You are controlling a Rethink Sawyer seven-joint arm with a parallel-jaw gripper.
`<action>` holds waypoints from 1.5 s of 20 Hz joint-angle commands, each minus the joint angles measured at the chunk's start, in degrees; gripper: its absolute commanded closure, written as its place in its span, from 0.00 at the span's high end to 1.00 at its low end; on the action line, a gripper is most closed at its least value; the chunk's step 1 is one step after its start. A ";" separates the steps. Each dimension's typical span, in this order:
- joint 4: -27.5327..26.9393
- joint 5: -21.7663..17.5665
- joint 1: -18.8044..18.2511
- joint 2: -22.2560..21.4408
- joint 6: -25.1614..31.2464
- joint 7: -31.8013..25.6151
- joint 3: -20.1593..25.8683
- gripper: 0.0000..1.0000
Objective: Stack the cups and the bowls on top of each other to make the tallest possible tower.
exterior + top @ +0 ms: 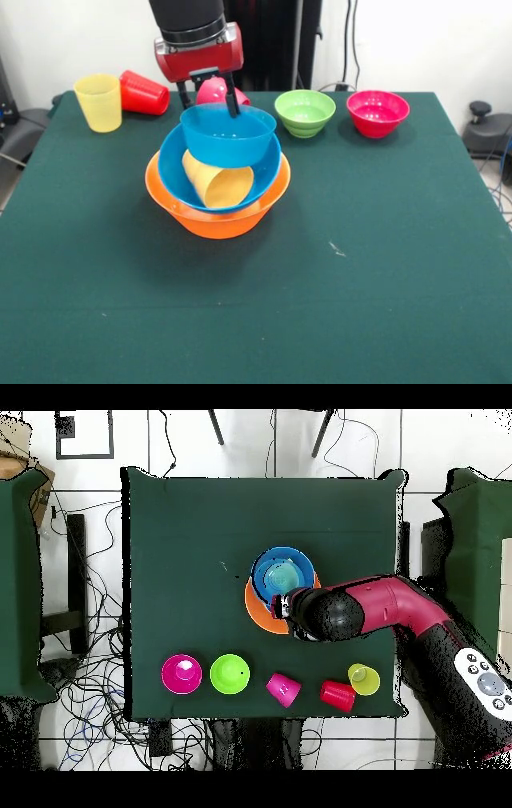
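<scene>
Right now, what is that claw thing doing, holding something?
Gripper: open at the rim of the small blue bowl atop the tower.

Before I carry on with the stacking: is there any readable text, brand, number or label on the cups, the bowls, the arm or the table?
None can be read in either view.
The cups, e.g. the yellow cup, and the bowls, e.g. the green bowl: plain, no print showing.
The gripper and its red housing: no legible marking.
The table: bare green cloth, only a small pale scuff, not a character.
</scene>
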 commanded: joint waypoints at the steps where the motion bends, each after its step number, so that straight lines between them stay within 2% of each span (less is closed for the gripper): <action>1: 3.14 -4.24 1.30 0.17 -1.45 -8.60 -2.79 1.00; 9: 2.97 -4.74 1.59 -0.14 -1.47 -8.81 -2.81 1.00; 15: 3.55 -2.71 1.25 -2.35 0.10 -8.96 -1.61 1.00; 23: 6.88 1.97 -0.11 -9.62 2.37 -8.63 1.33 1.00; 30: 10.02 4.30 -1.05 -14.07 0.36 -7.56 2.61 1.00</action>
